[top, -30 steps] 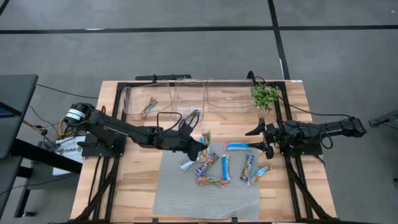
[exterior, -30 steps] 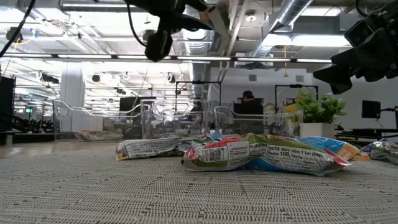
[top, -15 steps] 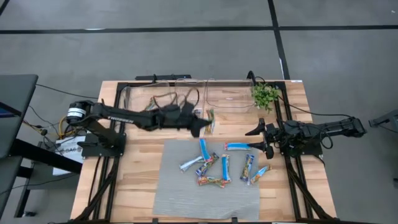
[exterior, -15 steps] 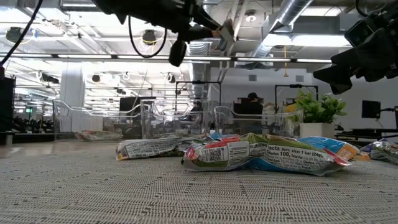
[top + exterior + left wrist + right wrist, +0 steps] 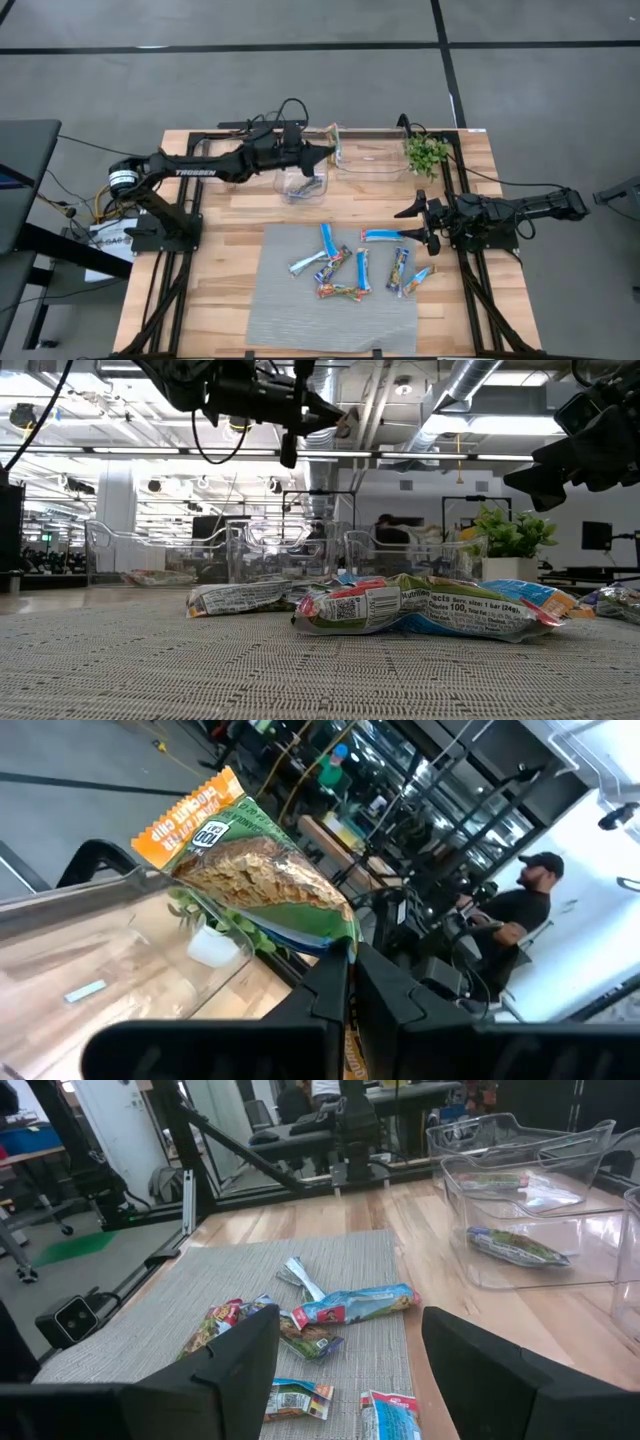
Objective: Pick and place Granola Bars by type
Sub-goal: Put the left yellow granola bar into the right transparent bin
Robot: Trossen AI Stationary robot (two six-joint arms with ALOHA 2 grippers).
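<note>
above the clear bins point(image 5: 300, 170), a granola bar point(image 5: 255, 880) pinched between the left fingers point(image 5: 340, 990)

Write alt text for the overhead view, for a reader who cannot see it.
The left gripper holds a granola bar above the clear bins at the table's far edge. Eight more bars lie scattered on a grey mat, and the right gripper waits open at the mat's right edge, near a small plant.

Overhead, table-level, two wrist views
</note>
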